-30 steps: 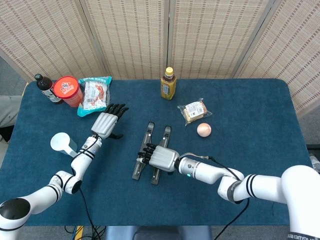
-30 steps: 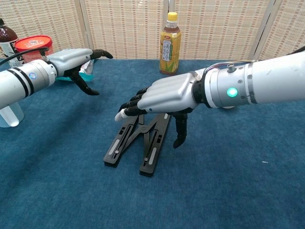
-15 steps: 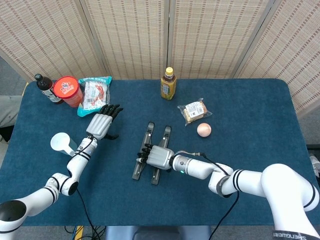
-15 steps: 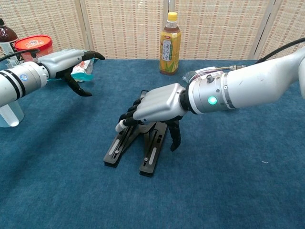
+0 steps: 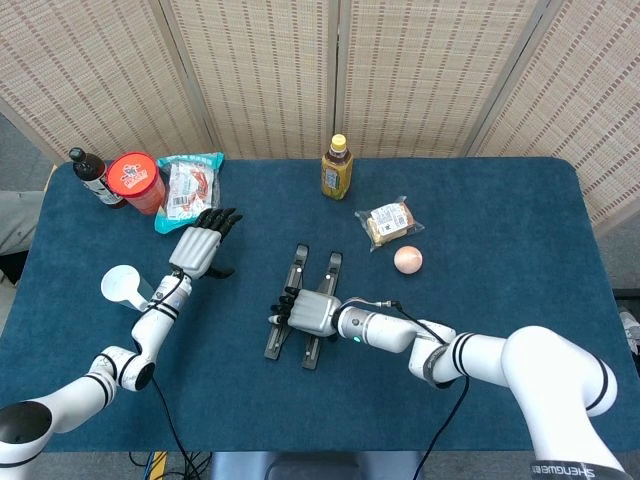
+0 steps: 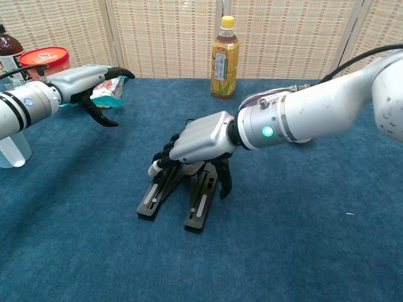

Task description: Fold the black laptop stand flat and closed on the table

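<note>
The black laptop stand (image 5: 298, 262) lies mid-table, its two rails spread in a narrow V and joined by crossed struts (image 6: 196, 211). My right hand (image 5: 313, 311) sits low over its middle. The fingers curl onto the left rail and the thumb reaches down beside the right rail (image 6: 200, 139), so the hand spans the stand. The struts under the palm are partly hidden. My left hand (image 5: 200, 243) hovers open at the left, well clear of the stand, fingers spread and holding nothing (image 6: 85, 78).
A yellow tea bottle (image 5: 337, 168) stands behind the stand. A wrapped bun (image 5: 390, 222) and a pale round fruit (image 5: 408, 260) lie to the right. At the back left are a snack bag (image 5: 188, 188), a red canister (image 5: 136, 183) and a dark bottle (image 5: 93, 176). A white cup (image 5: 126, 286) stands near the left edge.
My right hand has come down from above the stand onto its rails. My left hand has drawn back to the left, away from the stand.
</note>
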Robot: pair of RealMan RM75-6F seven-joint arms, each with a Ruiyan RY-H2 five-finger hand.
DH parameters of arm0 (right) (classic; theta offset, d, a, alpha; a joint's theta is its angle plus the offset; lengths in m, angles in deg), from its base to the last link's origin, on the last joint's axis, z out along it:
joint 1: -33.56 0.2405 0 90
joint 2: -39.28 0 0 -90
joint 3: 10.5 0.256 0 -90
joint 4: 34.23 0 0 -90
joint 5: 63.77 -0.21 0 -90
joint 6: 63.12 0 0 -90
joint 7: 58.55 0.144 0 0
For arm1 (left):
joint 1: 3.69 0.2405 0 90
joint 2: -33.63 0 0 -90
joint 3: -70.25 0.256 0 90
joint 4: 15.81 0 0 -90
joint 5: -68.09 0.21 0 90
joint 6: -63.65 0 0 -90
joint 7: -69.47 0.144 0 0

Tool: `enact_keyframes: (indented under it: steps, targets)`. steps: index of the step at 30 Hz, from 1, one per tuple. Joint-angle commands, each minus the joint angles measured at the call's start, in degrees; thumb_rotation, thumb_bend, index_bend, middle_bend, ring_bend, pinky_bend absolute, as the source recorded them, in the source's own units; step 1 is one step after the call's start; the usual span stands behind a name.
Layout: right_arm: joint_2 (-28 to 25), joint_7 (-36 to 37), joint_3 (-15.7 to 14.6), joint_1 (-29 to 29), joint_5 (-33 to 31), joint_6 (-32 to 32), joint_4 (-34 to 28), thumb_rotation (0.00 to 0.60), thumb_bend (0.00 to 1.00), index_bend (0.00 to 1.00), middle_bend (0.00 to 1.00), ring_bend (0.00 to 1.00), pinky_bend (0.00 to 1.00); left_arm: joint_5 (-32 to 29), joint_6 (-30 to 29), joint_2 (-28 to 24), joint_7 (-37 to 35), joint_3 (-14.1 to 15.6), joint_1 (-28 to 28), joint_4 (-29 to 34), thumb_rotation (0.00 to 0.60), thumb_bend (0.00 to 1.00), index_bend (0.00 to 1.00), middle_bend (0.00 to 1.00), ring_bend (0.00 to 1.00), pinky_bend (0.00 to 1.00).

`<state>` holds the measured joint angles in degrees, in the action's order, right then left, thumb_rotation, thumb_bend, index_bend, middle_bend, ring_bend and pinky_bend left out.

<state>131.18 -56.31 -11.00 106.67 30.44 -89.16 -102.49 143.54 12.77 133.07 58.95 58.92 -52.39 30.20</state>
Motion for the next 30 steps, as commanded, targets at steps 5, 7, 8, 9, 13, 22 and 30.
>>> enact_keyframes:
  steps: [5, 7, 8, 9, 13, 22, 30]
  targets:
    - [0.9, 2.7, -0.9, 1.9, 0.5, 1.3, 1.6, 0.6, 0.0, 0.0, 0.0, 0.0, 0.0, 0.1, -0.2, 0.0, -0.4, 0.0, 0.1, -0.3, 0.6, 0.13, 0.07, 0.04, 0.0, 0.0]
    - [1.0, 3.4, -1.2, 2.3, 0.6, 1.8, 1.7, 0.6, 0.0, 0.0, 0.0, 0.0, 0.0, 0.2, -0.3, 0.0, -0.5, 0.0, 0.3, -0.3, 0.6, 0.13, 0.07, 0.04, 0.0, 0.0]
    - [1.1, 3.7, -1.4, 2.6, 0.7, 1.8, 1.8, 0.6, 0.0, 0.0, 0.0, 0.0, 0.0, 0.2, -0.3, 0.0, -0.6, 0.0, 0.3, -0.3, 0.6, 0.13, 0.07, 0.04, 0.0, 0.0]
    - [1.1, 3.8, -1.5, 2.6, 0.8, 1.6, 2.0, 0.6, 0.0, 0.0, 0.0, 0.0, 0.0, 0.3, -0.3, 0.0, -0.6, 0.1, 0.4, -0.4, 0.6, 0.13, 0.07, 0.04, 0.0, 0.0]
    - [1.4, 4.9, -1.9, 2.9, 1.1, 0.9, 2.3, 0.6, 0.0, 0.0, 0.0, 0.0, 0.0, 0.4, -0.4, 0.1, -0.9, 0.1, 0.4, -0.7, 0.6, 0.13, 0.07, 0.04, 0.0, 0.0]
    - [2.2, 6.9, -2.7, 3.3, 1.7, -0.7, 4.3, 0.6, 0.0, 0.0, 0.19, 0.0, 0.0, 0.8, -0.6, 0.4, -1.3, 0.1, 0.3, -1.0, 0.6, 0.13, 0.07, 0.04, 0.0, 0.0]
    - [3.9, 8.2, -3.4, 2.7, 2.9, -4.2, 7.3, 0.6, 0.05, 0.11, 0.36, 0.0, 0.0, 1.0, -0.7, 0.6, -1.7, 0.2, 0.3, -1.3, 0.6, 0.13, 0.07, 0.04, 0.0, 0.0]
